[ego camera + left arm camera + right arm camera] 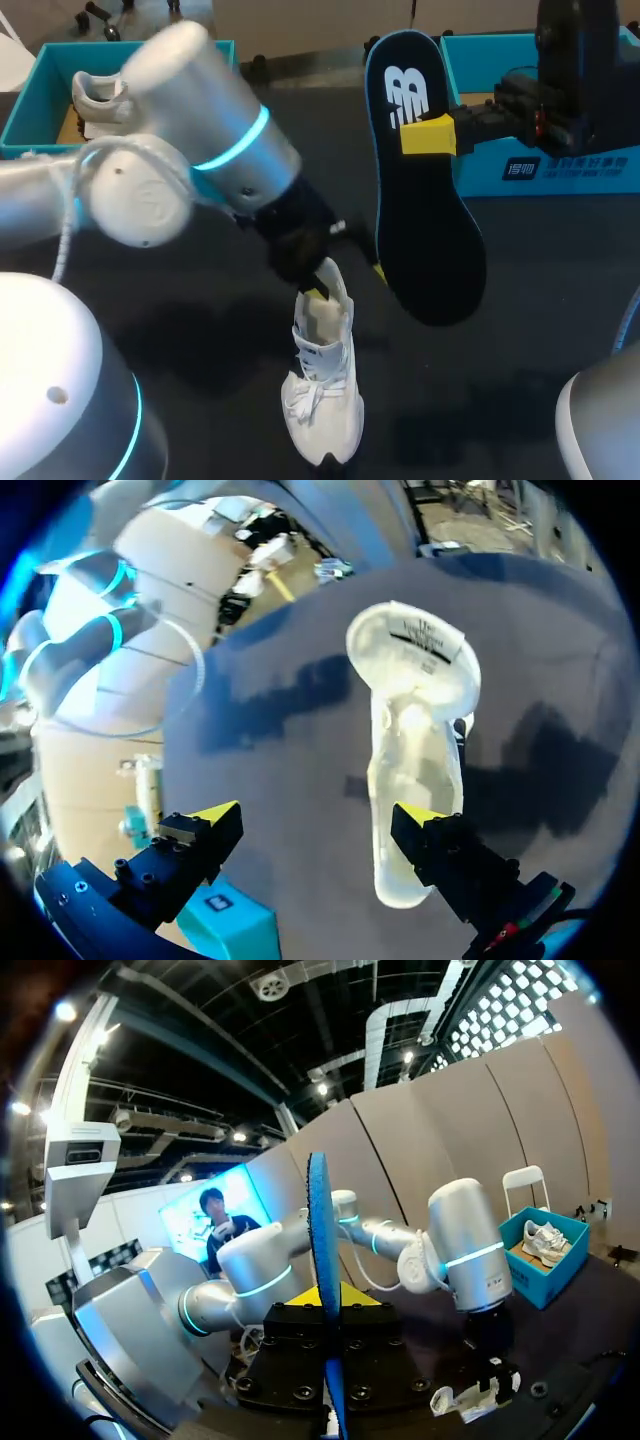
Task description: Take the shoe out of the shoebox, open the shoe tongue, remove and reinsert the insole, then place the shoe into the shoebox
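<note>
A white shoe (322, 385) stands on the dark table, toe toward the front edge; in the left wrist view the shoe (415, 750) shows its open mouth. My left gripper (347, 280) hovers just above the heel, open wide (318, 815), and the shoe lies along the inside of one finger (440, 845) with nothing gripped. My right gripper (428, 135) is shut on a dark, blue-edged insole (425, 200), which it holds up in the air, hanging over the table to the right of the shoe. In the right wrist view the insole (322, 1260) stands edge-on between the fingers of that gripper (327, 1305).
A teal shoebox (30, 95) with a second white shoe (100, 100) in it stands at the back left. Another teal box (540, 165) stands at the back right, under my right arm. My left arm's elbow (190, 150) bulks over the left half of the table.
</note>
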You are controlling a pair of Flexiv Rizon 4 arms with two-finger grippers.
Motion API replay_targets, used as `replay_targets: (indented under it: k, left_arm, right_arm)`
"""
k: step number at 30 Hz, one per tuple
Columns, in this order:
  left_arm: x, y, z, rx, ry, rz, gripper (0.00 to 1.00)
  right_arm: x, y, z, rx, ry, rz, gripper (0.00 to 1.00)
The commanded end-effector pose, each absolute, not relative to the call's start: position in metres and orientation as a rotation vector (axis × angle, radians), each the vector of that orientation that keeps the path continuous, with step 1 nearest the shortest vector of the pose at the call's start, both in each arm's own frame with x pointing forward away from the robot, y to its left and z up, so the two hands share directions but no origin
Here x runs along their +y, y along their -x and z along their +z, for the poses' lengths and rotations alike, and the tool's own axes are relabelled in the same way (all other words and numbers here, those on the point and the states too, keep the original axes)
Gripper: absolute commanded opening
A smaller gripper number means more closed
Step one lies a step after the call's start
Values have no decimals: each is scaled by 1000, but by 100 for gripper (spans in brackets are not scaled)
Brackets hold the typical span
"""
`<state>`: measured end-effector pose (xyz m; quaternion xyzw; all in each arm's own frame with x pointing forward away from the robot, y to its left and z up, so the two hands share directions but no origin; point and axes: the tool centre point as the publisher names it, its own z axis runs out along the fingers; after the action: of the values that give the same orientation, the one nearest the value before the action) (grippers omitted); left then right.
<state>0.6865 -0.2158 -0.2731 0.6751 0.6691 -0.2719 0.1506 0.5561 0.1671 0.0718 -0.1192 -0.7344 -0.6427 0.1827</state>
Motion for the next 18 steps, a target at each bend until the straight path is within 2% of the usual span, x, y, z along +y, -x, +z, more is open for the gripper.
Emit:
replay_targets:
  k: [1,18]
  left_arm:
    - [-183,-685,-240,1823,-1746,-958,100]
    - [-184,-711,-170,1677,-1355,-1253,100]
  right_arm:
    - [172,-560,72,-2073,333,-1807,0]
    - [172,-560,72,-2073,333,-1807,0]
